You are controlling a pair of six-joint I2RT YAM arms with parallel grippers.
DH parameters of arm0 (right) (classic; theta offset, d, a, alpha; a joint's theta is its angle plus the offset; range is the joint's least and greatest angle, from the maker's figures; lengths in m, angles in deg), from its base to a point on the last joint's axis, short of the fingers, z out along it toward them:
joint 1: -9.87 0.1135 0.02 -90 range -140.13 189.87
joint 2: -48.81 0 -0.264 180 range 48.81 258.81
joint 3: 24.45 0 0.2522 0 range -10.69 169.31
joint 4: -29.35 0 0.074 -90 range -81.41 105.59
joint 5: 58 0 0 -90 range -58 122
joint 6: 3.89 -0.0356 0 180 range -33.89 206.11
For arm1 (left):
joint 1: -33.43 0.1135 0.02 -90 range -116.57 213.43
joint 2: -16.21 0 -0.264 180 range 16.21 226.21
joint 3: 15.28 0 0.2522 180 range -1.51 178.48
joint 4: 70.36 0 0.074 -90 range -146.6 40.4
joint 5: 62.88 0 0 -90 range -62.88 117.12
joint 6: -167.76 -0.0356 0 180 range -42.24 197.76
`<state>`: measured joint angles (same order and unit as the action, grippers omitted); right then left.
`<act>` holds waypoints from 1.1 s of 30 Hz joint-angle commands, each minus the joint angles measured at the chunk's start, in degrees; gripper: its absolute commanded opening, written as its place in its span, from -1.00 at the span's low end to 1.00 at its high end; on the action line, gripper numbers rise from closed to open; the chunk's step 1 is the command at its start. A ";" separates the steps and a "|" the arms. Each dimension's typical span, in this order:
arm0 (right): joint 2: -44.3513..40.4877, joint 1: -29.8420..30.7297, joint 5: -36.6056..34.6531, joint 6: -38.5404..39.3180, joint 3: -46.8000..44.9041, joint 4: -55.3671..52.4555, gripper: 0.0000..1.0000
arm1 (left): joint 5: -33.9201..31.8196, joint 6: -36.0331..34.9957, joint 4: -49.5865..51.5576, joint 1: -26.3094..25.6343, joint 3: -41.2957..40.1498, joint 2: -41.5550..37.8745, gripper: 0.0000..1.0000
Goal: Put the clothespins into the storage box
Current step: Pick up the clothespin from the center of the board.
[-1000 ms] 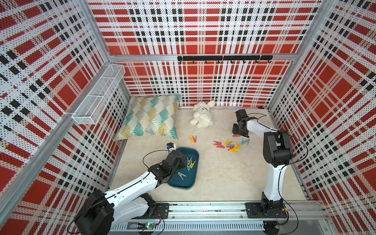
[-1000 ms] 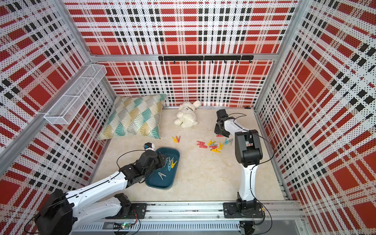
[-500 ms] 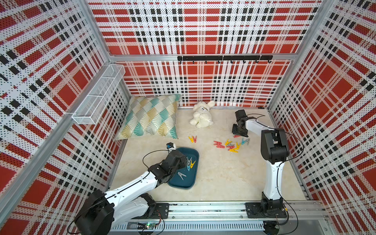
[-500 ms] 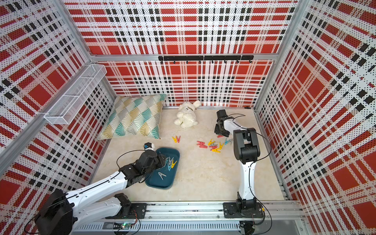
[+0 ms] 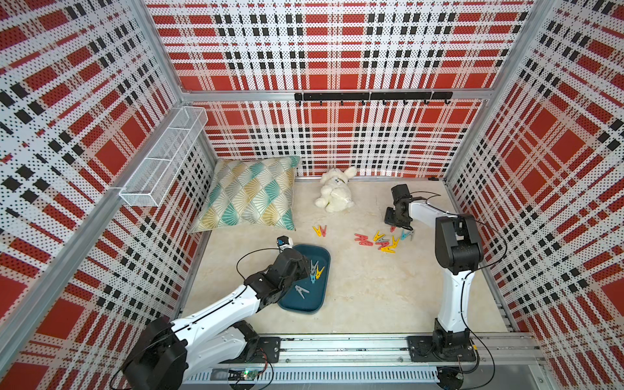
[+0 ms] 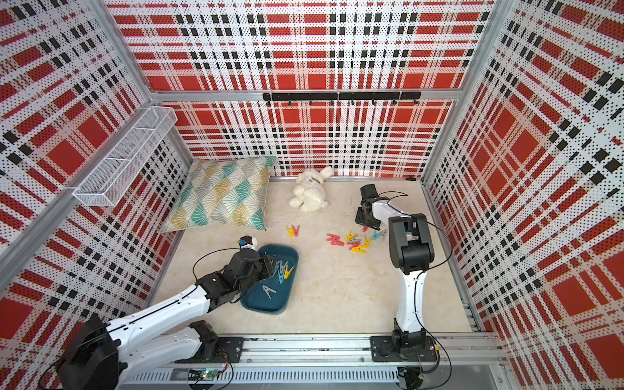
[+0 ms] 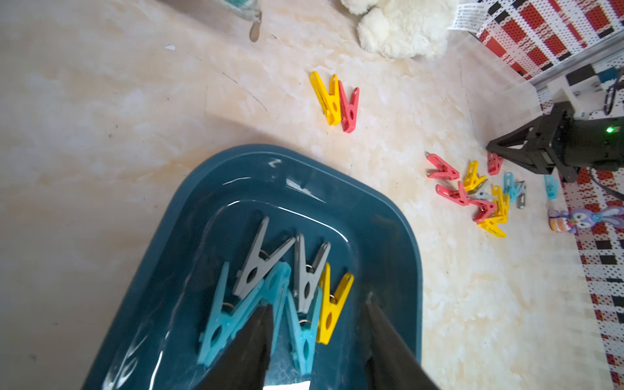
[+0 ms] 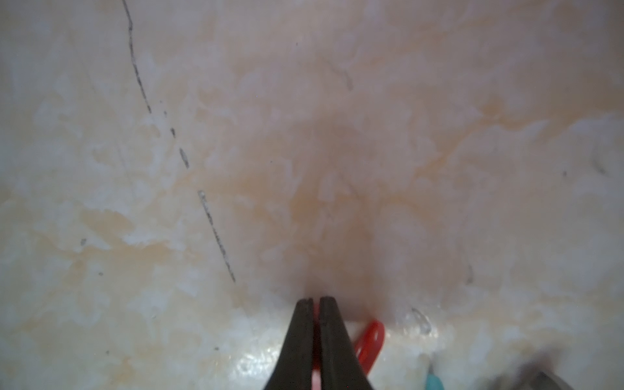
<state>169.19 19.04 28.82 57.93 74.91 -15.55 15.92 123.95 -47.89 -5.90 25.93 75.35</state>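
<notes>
Marble-pattern flooring (image 5: pixel 371 287) lies inside plaid perforated walls. On the left wall hangs a white wire basket (image 5: pixel 162 158), which is not the target. A patterned pillow (image 5: pixel 250 196) leans just beside that wall.

The left gripper (image 7: pixel 318 302) hovers low over the storage box (image 7: pixel 388 219). Its jaws are spread and hold nothing. Several clothespins (image 7: pixel 256 266) lie in the box beneath it.

A yellow-and-red pair (image 5: pixel 319 230) lies on the floor between the box and the plush toy (image 5: pixel 334 196). Further right lies a loose cluster (image 5: pixel 381 240).

At the far edge of the cluster, the right gripper (image 8: pixel 315 300) is down at the floor. Its jaws are pressed together on a red clothespin (image 8: pixel 369 337).

Step in hand, as judged: lift and carry.
- Raise the peg straight up before moving sideways, because a light blue peg (image 5: pixel 405 234) lies just beside it and may drag.
- Cross well above the cluster and the pair.
- Release over the open end of the box, because the left arm covers the side nearest it and a collision is likely there.
</notes>
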 commanded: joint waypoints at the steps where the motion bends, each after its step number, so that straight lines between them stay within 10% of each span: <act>1: -3.83 1.25 2.40 -0.91 -1.84 0.82 -0.90 | 3.42 -1.76 -4.51 0.31 1.96 -1.20 -0.05; 33: -16.20 25.90 20.87 -14.64 -3.78 8.12 -1.00 | 17.18 0.45 -25.13 1.16 1.87 7.60 0.01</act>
<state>155.57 43.58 47.07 45.38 70.12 -9.47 31.31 124.02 -69.09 -5.51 27.70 82.17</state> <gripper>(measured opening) 0.101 0.506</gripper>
